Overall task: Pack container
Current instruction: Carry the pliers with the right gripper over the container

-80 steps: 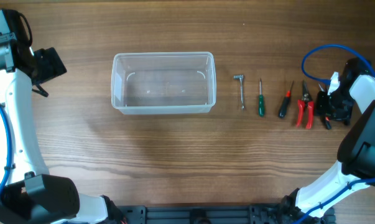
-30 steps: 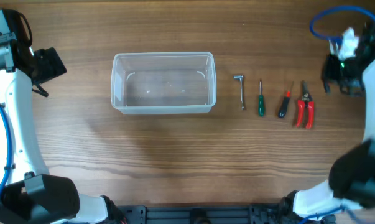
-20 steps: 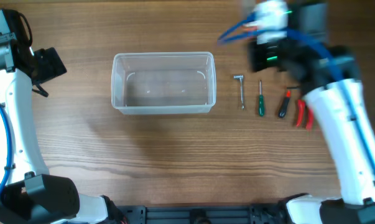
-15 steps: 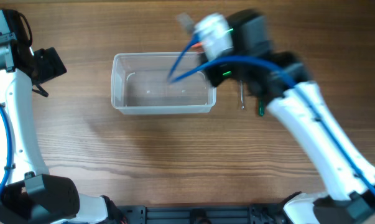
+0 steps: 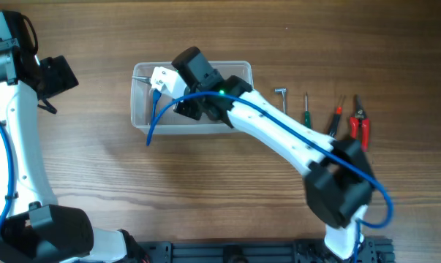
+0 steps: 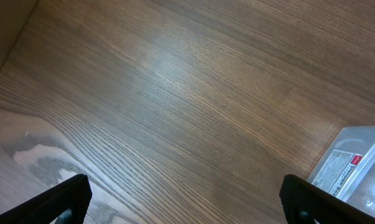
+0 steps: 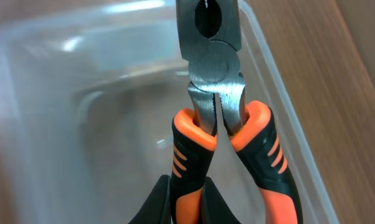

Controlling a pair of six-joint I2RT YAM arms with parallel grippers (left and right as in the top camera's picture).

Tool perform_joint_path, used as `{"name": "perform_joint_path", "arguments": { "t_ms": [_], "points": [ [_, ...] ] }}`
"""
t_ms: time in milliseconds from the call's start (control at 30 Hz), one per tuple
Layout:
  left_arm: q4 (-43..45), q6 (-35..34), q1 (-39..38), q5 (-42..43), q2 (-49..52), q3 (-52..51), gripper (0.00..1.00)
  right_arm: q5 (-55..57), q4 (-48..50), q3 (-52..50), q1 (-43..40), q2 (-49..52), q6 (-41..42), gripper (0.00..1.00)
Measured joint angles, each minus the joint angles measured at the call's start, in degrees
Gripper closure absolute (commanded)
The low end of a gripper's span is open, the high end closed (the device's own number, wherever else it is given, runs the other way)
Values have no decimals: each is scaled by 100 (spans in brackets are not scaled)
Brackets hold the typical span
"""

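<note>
Swung over container [image 5: 141,102], right pincer [image 7: 186,200], half cropped, pinches pliers [image 7: 213,93]; left pincer [image 6: 190,199] spread.

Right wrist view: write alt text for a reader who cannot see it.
Orange-and-black-handled pliers fill the middle of the picture, held by the left handle in the right gripper at the bottom edge, steel nose pointing up. Behind them is the clear plastic container, blurred, with a strip of wooden table on the right.
</note>
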Motion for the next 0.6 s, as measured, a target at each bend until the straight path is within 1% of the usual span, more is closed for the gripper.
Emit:
{"name": "perform_joint_path", "arguments": {
  "t_ms": [267,433,600],
  "points": [
    [0,0,0,-2,0,0,0,118,793,-4,-52,549,-249,96],
    [0,0,0,0,0,0,0,116,809,-4,-52,728,-269,96],
    [0,0,0,0,0,0,0,116,505,-2,-52,922,-269,96]
  ]
}}
